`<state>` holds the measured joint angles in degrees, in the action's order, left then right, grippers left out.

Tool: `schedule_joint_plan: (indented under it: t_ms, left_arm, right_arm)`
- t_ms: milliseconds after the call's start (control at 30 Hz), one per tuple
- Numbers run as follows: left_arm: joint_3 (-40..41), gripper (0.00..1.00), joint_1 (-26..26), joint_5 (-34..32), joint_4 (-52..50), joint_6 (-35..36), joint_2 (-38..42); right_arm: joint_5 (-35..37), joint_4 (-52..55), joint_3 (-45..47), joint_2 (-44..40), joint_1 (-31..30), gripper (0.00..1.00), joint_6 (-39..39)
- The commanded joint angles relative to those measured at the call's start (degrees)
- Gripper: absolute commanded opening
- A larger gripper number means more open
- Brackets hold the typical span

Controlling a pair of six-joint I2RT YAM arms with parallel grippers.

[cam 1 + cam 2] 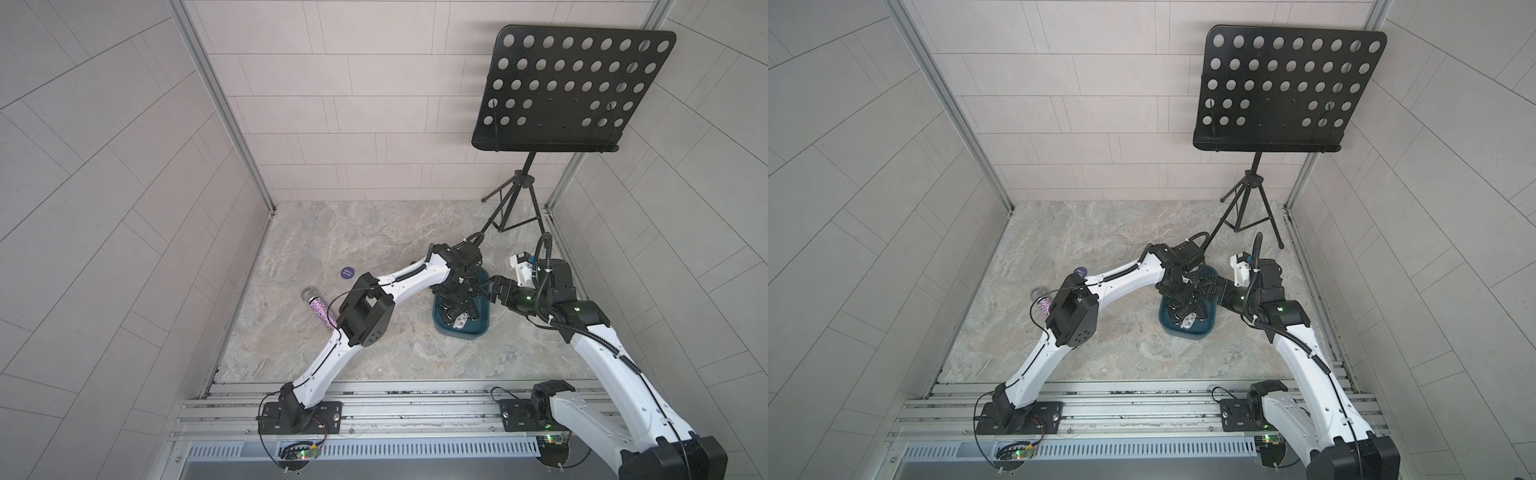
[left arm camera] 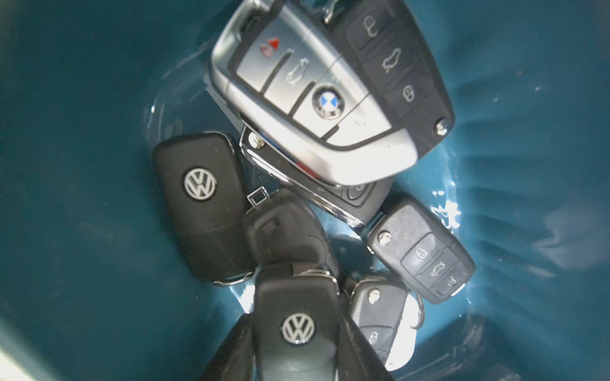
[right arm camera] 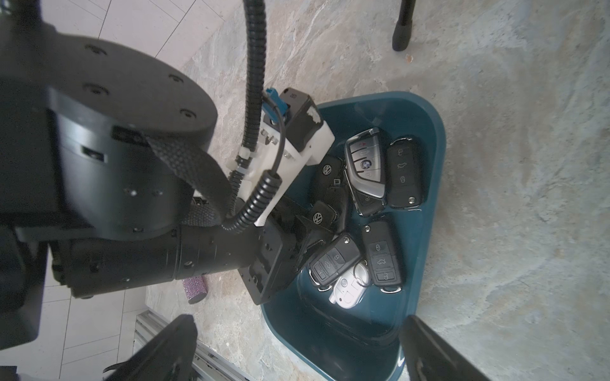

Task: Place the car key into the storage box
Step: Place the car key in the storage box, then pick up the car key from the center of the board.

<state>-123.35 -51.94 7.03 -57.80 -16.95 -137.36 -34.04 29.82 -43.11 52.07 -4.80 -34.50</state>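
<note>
**Storage box.** The storage box (image 1: 459, 330) stands on the tabletop (image 1: 353, 232), right of centre and well apart from the near rail. It holds a heap of key fobs. Among them are a silver key (image 3: 364, 165) at the far end, a white key (image 3: 350, 288) nearer the front, and several black ones.

**Car key.** The car key (image 2: 297, 326) is black and lies badge up. It is inside the box on top of the heap, touching other black fobs.

**Left gripper.** The left gripper (image 3: 308, 231) reaches down into the box from the left. The car key sits directly between its fingers, which are set narrow on either side of it. Whether they press on the key or stand just clear cannot be told.

**Right gripper.** The right gripper (image 3: 298, 318) is spread wide and holds nothing. It hangs just beside the box's right edge, above the rim, and is apart from the car key.

**Other items.**
- A glittery microphone (image 1: 318, 309) lies on the left of the tabletop.
- A music stand (image 1: 573, 87) is in the far right corner.
</note>
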Motion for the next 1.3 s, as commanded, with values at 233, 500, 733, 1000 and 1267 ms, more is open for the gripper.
schedule_joint_plan:
  t_ms: [233,500,733,1000,1267]
  left_arm:
    - [-1.5,0.60,-0.1,-1.1,-0.2,-1.9,5.6]
    - [3.1,0.61,4.5,-1.2,1.8,-6.8,13.4]
    - [18.0,0.65,10.0,-2.6,9.4,-9.8,25.2]
    - [28.0,0.83,16.9,-3.5,11.9,-11.0,33.5]
    - [31.0,1.00,23.5,-0.3,13.1,-11.6,36.4]
  right_arm:
    - [-0.3,-1.5,0.1,0.2,0.3,1.00,0.5]
    - [-1.1,-5.9,1.3,1.4,-0.2,1.00,-1.2]
    - [2.9,-5.6,-1.9,7.3,-3.2,1.00,4.1]
    - [9.1,-2.6,-11.8,18.2,-10.1,1.00,12.2]
    - [9.3,3.3,-28.4,35.5,-16.6,0.97,20.5]
